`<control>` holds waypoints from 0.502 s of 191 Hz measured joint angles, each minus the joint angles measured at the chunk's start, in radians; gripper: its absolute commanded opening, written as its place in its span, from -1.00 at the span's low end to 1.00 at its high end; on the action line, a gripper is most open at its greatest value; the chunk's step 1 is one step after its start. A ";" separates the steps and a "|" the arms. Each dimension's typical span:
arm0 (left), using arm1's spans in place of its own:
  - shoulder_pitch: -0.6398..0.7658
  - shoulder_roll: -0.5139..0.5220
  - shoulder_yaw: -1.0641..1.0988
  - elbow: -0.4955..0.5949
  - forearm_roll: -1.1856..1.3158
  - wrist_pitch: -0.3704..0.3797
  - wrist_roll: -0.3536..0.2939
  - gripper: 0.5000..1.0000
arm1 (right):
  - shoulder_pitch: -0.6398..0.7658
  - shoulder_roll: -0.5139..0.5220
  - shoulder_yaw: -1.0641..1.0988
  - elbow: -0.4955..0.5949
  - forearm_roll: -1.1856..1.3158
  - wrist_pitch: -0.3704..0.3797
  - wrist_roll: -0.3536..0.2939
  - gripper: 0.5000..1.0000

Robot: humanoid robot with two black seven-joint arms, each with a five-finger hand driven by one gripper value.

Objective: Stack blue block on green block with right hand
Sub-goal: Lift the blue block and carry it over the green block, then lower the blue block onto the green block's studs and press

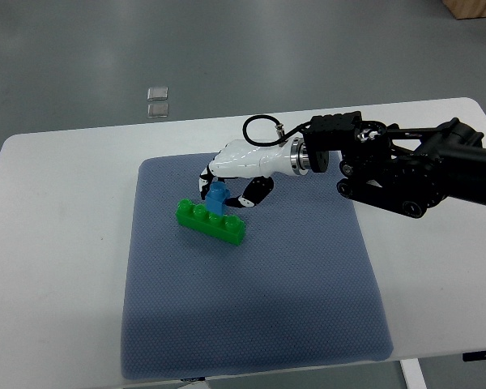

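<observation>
- Blue block (219, 194) sat directly above the green block (211, 220), near that block's middle studs, with its lower edge at or touching the stud tops; whether it was fully pressed on could not be made out from this steep angle.
- Green block lay flat on the blue-grey mat (251, 324), its long axis running diagonally from upper left to lower right, a row of round studs facing up.
- Right hand (231, 174), white with black finger joints, reached in from the picture's right and hung over the blue block.
- Its fingers (255, 193) were curled down around the blue block, one dark-tipped digit on the left of it and others on the right, so the hand appeared to have it in a pinch.
- Behind the hand a silver wrist ring joined the black forearm (413, 174), which stretched off the right edge, and a black cable (259, 130) looped above the wrist.
- Mat covered the middle of the white table (57, 243) and reached close to its near edge.
- Two small clear squares (157, 100) lay on the grey floor beyond the table's far edge, one just above the other.
- Left arm did not show anywhere.
</observation>
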 measured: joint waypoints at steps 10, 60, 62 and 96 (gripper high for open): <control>0.000 0.000 0.000 0.000 0.000 0.000 0.000 1.00 | -0.001 0.005 -0.001 -0.005 0.000 -0.001 -0.001 -0.64; 0.000 0.000 0.000 0.000 0.000 0.000 0.000 1.00 | -0.006 0.040 -0.002 -0.029 -0.001 -0.005 -0.005 -0.65; 0.000 0.000 0.000 0.000 0.000 0.000 0.000 1.00 | -0.007 0.041 -0.002 -0.029 -0.001 -0.005 -0.005 -0.64; 0.000 0.000 0.000 0.000 0.000 0.000 0.000 1.00 | -0.015 0.055 -0.006 -0.034 -0.003 -0.006 -0.007 -0.64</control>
